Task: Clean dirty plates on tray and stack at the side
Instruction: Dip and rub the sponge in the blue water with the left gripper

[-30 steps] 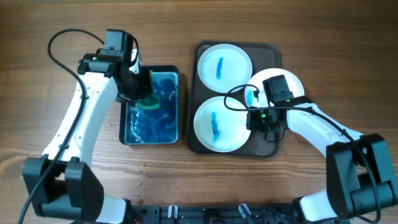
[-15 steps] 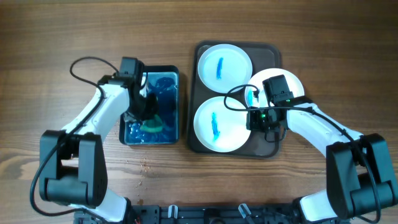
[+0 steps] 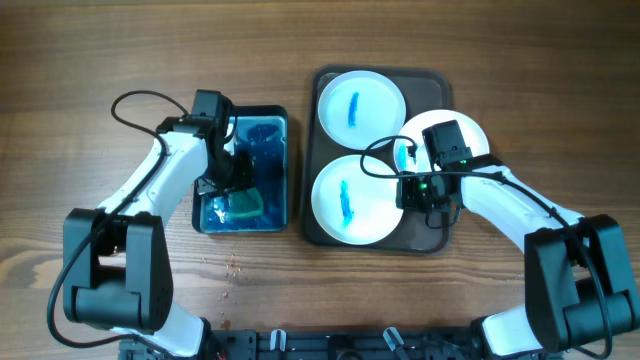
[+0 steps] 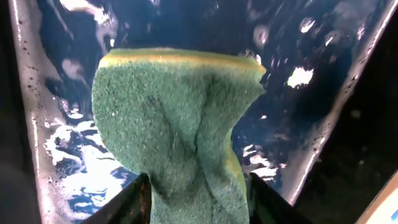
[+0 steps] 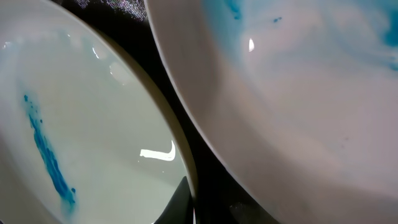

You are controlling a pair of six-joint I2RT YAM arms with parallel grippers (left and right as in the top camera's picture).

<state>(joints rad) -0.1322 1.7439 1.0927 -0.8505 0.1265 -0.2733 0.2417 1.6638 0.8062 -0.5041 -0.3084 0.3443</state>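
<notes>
Three white plates with blue smears show. One lies at the back (image 3: pixel 360 100) of the dark brown tray (image 3: pixel 430 240) and one at the front (image 3: pixel 350 200) (image 5: pixel 81 124). The third plate (image 3: pixel 478 132) (image 5: pixel 298 93) tilts over the tray's right edge, and my right gripper (image 3: pixel 418 190) (image 5: pixel 211 208) is shut on the front plate's rim. My left gripper (image 3: pixel 232 190) (image 4: pixel 196 199) hangs low over blue liquid. It holds a green sponge (image 3: pixel 243 206) (image 4: pixel 180 124) that fills the gap between its fingers and is creased down the middle.
A smaller black tray (image 3: pixel 265 135) of blue liquid lies left of the brown tray, its shiny walls close around the sponge. Bare wooden table (image 3: pixel 500 60) surrounds both trays. Cables loop from each arm.
My left arm swung toward the front of the liquid tray and lowered the sponge. Its jaws have since widened and the sponge has puffed out between them. The right arm and its plate stay still.
</notes>
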